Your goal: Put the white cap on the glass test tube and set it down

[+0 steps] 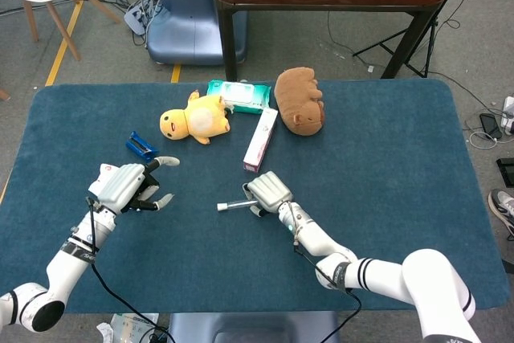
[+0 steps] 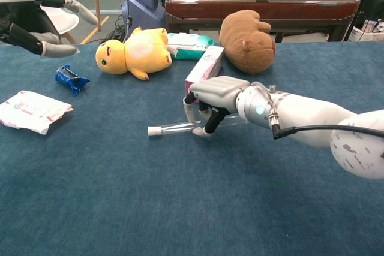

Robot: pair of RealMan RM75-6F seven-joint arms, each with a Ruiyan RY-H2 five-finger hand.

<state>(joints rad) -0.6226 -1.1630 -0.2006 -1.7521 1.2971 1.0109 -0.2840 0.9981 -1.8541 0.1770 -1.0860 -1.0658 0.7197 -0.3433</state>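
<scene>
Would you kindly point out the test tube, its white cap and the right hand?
test tube (image 2: 180, 127), chest view, bare glass body.
white cap (image 2: 153, 130), chest view, capped end.
right hand (image 2: 219, 91), chest view, back of hand.

Dark blue cloth-covered table (image 1: 385, 166). Right hand (image 1: 269, 192), near centre: fingers curled over a clear glass test tube (image 1: 239, 205) with white cap (image 1: 222, 207) at its left end, tube lying level. Left hand (image 1: 128, 185), near left: fingers spread, holding nothing. Far side: yellow plush duck (image 1: 195, 120), brown plush animal (image 1: 299, 100), teal wipes packet (image 1: 239, 95), long white-and-pink box (image 1: 261, 139), small blue wrapper (image 1: 140, 147).
</scene>
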